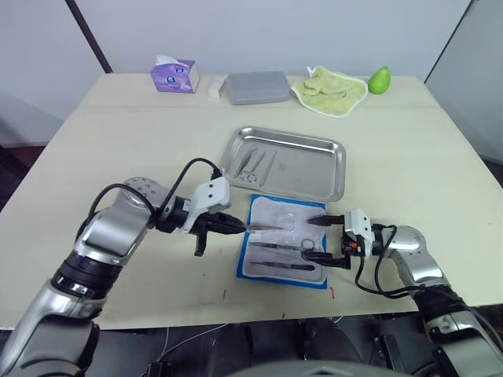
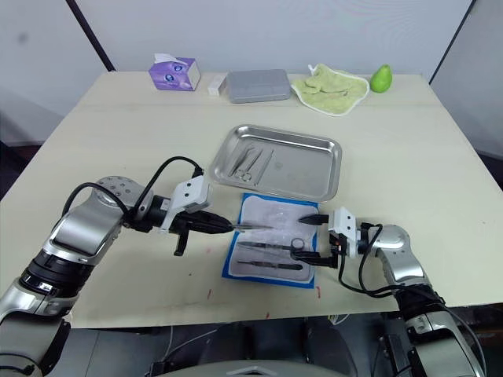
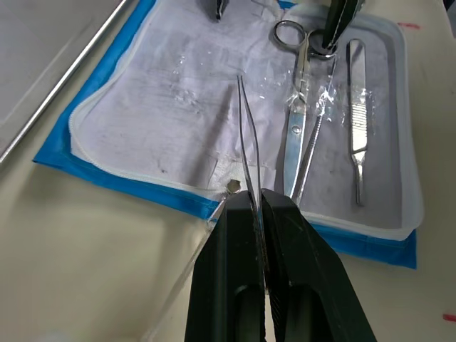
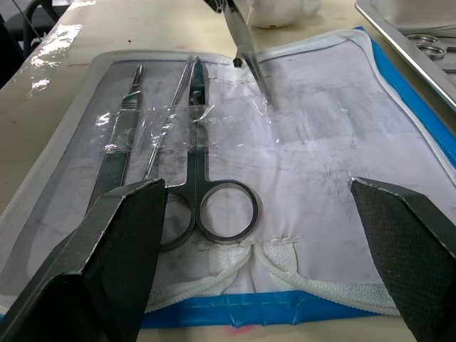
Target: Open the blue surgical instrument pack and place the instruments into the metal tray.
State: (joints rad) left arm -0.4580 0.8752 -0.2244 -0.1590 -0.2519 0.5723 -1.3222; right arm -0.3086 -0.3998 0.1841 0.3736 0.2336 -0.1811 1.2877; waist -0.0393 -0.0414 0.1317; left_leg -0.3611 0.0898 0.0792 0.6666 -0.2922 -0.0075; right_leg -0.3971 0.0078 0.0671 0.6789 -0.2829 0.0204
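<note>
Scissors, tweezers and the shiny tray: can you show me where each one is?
Scissors (image 4: 224, 206), right wrist view: on a finger ring.
Tweezers (image 3: 247, 153), left wrist view: on the thin blades sticking out of the left gripper (image 3: 260, 206).
Metal tray (image 1: 302, 174), left eye view: on its bare floor.

The blue surgical instrument pack (image 1: 283, 243) lies open, holding steel instruments (image 3: 303, 135) — just beside the metal tray (image 1: 284, 163).

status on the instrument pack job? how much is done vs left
Done: the pack lies open and a few instruments are in the tray. In hand: the left tool is shut on tweezers over the lining; the right tool is open. Left: scissors and other tools still in the pack.
</note>
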